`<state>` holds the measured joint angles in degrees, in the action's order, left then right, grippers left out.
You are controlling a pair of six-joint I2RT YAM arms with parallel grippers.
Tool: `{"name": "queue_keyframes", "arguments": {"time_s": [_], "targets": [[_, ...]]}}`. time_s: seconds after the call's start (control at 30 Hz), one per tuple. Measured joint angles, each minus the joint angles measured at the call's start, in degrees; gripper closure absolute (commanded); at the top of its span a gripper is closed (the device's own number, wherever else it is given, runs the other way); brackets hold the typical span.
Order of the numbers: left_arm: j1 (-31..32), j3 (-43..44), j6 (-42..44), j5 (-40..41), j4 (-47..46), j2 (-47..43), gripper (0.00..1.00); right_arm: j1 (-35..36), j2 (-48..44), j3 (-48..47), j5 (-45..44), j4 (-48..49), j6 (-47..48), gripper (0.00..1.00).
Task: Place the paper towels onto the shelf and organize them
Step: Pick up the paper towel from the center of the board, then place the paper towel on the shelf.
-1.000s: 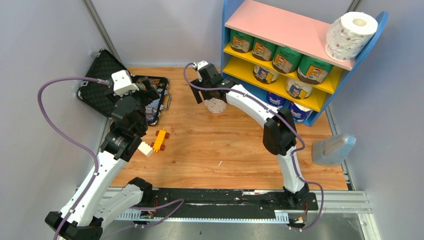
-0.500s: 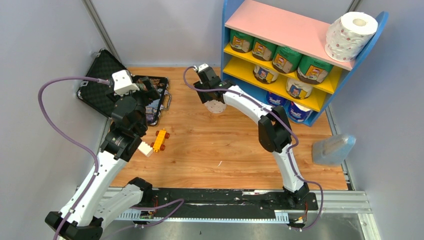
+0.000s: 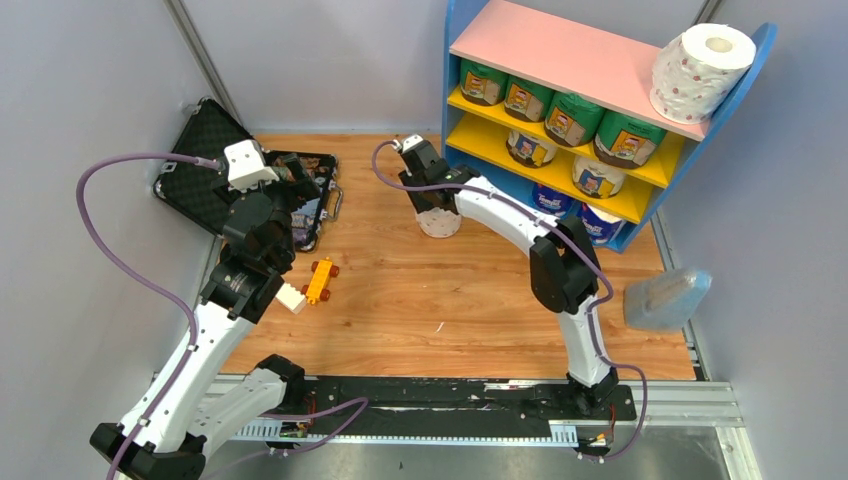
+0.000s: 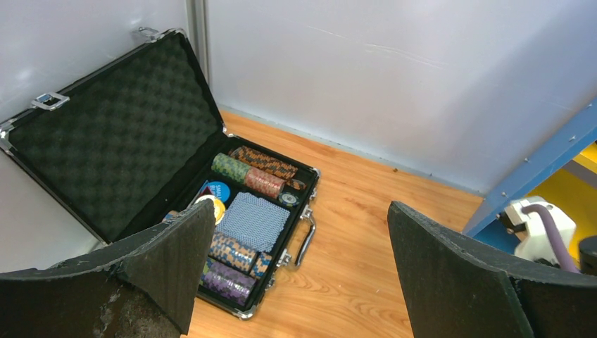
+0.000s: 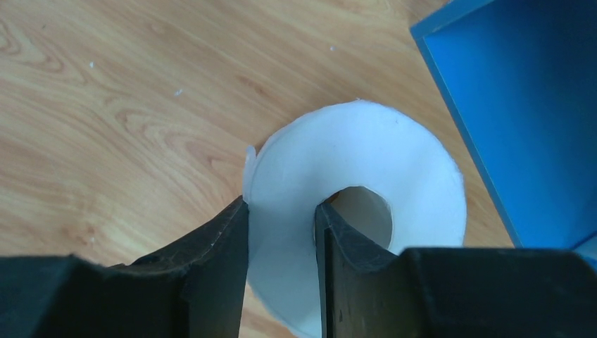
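A white toilet-paper roll with small pink dots stands on end on the wooden counter [image 5: 105, 105], just left of the blue side panel of the shelf [image 5: 521, 105]. The right tool [image 5: 281, 211] pinches the roll's wall, with one finger outside and the other inside the core hole.

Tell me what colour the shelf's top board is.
Pink. The top board shows best in the top external view.

Bright, even light from above in every view; shadows on the wooden table [image 3: 450, 300] are faint and soft-edged; the overhead picture is sharp throughout; at the right wrist the white roll [image 5: 394, 155] is nearly blown out, its texture lost, with dark fingers [image 5: 211, 253] soft near the lens; the left wrist's black pads [image 4: 169, 260] blur slightly; the case [image 4: 105, 155] behind stays crisp.
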<state>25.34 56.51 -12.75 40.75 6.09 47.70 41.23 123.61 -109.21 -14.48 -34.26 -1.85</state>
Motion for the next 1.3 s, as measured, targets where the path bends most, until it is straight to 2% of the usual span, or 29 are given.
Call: {"name": "queue_keyframes", "arguments": {"time_s": [0.27,0.5,0.67,0.87,1.1,1.3], "targets": [[0.0,0.0,0.02,0.0,0.0,0.02,0.0,0.81,-11.3,5.35,-0.31,-3.32,0.0,0.8],[0.0,0.0,0.0,0.0,0.0,0.15,0.0,0.96,-22.34,4.85,-2.91,-5.75,0.52,0.77],[0.0,0.0,0.0,0.0,0.0,0.22,0.0,0.96,-25.94,-2.1,-6.86,-9.53,3.32,0.75],[0.0,0.0,-0.2,-0.17,0.02,1.11,0.0,0.66,-28.41,-11.47,-13.64,-10.78,7.74,0.77],[0.0,0.0,-0.37,-0.28,0.07,2.1,0.0,-1.68,-29.0,-22.99,-18.16,-10.99,13.42,0.76],[0.0,0.0,-0.39,-0.31,0.07,2.25,0.0,-5.49,-29.0,-27.78,-19.98,-10.16,18.03,0.75]]}}
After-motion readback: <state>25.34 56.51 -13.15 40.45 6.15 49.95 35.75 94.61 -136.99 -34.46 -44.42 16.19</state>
